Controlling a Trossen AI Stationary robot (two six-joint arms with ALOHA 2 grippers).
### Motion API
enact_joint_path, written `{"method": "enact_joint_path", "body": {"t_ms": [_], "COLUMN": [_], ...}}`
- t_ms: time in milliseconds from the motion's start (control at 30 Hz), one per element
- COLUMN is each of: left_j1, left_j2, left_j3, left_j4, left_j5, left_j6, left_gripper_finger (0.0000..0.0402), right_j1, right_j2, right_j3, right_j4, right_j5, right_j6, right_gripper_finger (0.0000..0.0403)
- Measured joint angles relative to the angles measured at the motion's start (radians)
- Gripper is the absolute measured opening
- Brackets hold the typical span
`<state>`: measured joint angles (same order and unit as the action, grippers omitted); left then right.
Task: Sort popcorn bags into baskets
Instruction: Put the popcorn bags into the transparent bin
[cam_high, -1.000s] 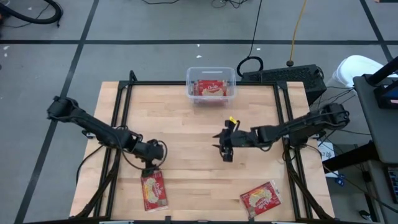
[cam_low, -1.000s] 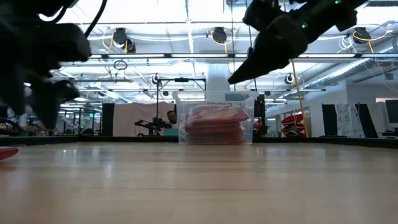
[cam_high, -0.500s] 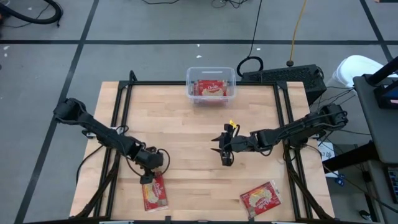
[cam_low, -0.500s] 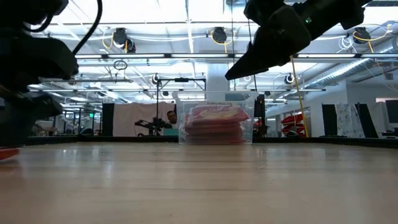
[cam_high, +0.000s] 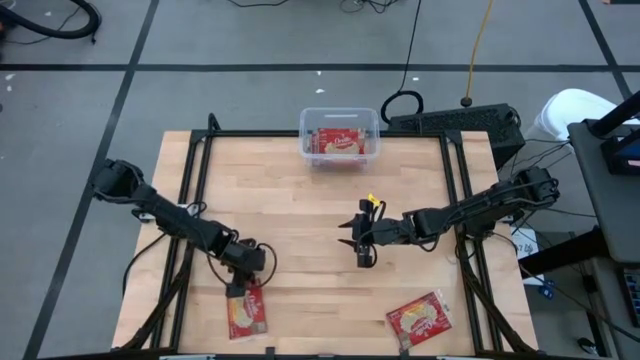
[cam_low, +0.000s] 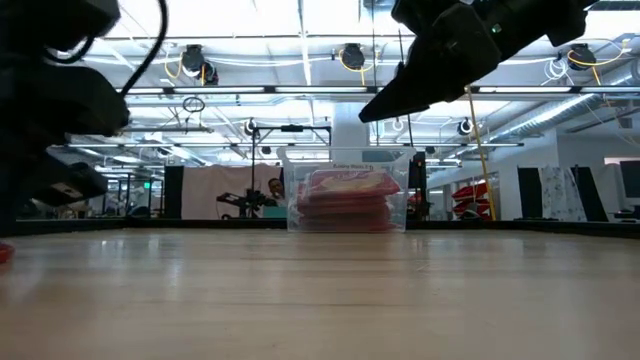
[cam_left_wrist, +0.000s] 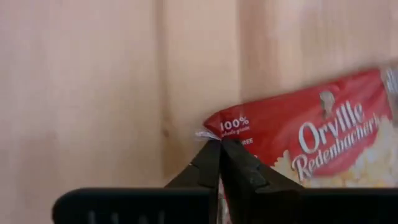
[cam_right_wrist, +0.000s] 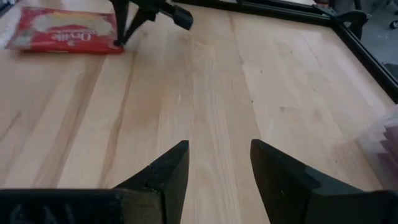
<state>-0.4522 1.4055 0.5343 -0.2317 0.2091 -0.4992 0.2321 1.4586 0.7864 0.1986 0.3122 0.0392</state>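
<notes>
Left claw (cam_left_wrist: 219, 144) pinches a bag's (cam_left_wrist: 311, 146) corner; right claw (cam_right_wrist: 214, 163) hovers spread. Tub (cam_high: 340, 136) beyond holds several; another bag (cam_high: 420, 318) waits on the worktop (cam_high: 300, 200).

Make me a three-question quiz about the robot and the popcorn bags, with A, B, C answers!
1. Where is the clear tub?
A. at the table's far edge, in the middle
B. at the near left corner
C. under the right arm

2. How many popcorn bags lie loose on the table?
A. none
B. two
C. five

3. How are the left gripper jaws?
A. wide open
B. shut on the corner of a bag
C. holding the tub

Answers:
1 A, the high view shows the tub centred at the far edge.
2 B, one bag lies by the left gripper and another near the right corner.
3 B, the left wrist view shows the jaws pinched together on the bag's corner.
</notes>
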Motion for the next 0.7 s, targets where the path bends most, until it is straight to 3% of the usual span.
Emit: {"method": "enact_joint_path", "body": {"t_ms": [167, 367, 700], "left_j1": [0.032, 0.078, 0.139], "left_j2": [-0.043, -0.167, -0.315], "left_j3": [0.001, 0.013, 0.013], "left_j4": [-0.002, -0.002, 0.009], "left_j5": [-0.055, -0.242, -0.683], "left_j6": [0.037, 0.091, 0.103], "left_gripper_finger": [0.0005, 0.0003, 0.0002], "right_j1": [0.001, 0.001, 0.008], "right_j2": [0.0, 0.004, 0.196], "right_j3": [0.0, 0.0, 0.002], "right_j4": [0.026, 0.073, 0.363], "right_j5": [-0.001, 0.007, 0.056], "right_j6": [0.003, 0.102, 0.222], "right_gripper_finger": [0.0165, 0.0165, 0.0182]}}
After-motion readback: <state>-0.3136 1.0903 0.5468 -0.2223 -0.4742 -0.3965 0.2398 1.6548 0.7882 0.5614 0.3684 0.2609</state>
